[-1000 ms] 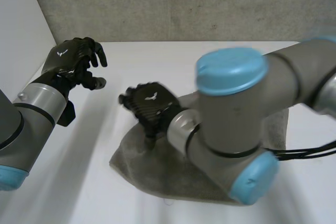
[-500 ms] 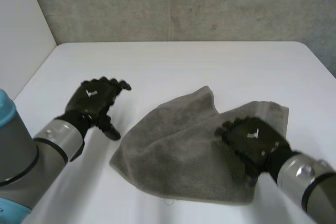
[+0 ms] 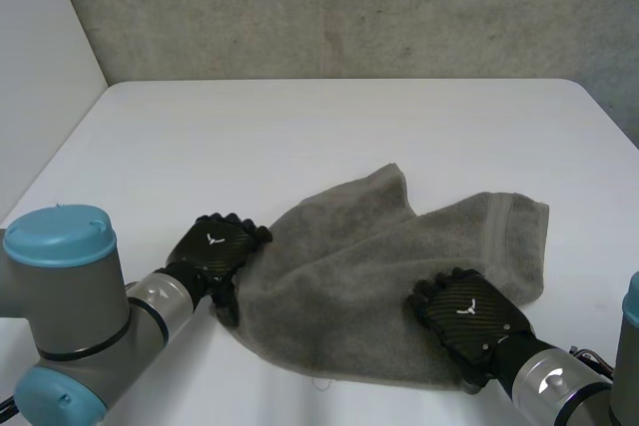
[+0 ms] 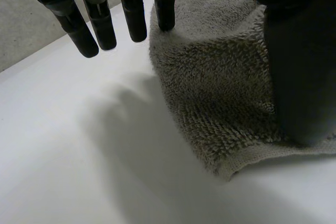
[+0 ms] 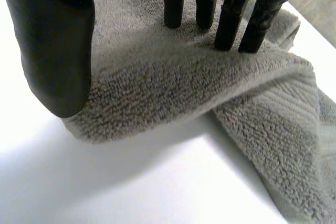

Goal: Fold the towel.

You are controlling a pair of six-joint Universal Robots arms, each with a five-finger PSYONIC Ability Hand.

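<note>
The towel [image 3: 389, 266] is grey terry and lies rumpled on the near half of the white table [image 3: 329, 127]. It is not flat. A flap from its left side is thrown over toward the middle and rises to a peak on the far side, and a hemmed band runs along the right edge.

It looks soft, limp and light, with a thick looped pile. Judging by that, it will sag and drape from wherever it is lifted, hold no shape, and drag on the table instead of sliding cleanly. The pile should give good purchase to a pinch. The best places to hold look like a corner or the firmer hemmed edge, with the two hands well apart so the cloth hangs straight between them.

The left hand [image 3: 215, 251] sits at the towel's left near corner. Its fingers [image 4: 131, 17] hang straight and slightly spread, one tip touching the cloth's edge, and its thumb [image 4: 302, 66] rests over the corner without pinching it.

The right hand [image 3: 464, 316] lies on the near right part of the towel. Its straight fingertips [image 5: 173, 9] press down on a raised fold and its thumb [image 5: 58, 51] stands beside the fold's near edge, so it appears not yet closed on the cloth.
</note>
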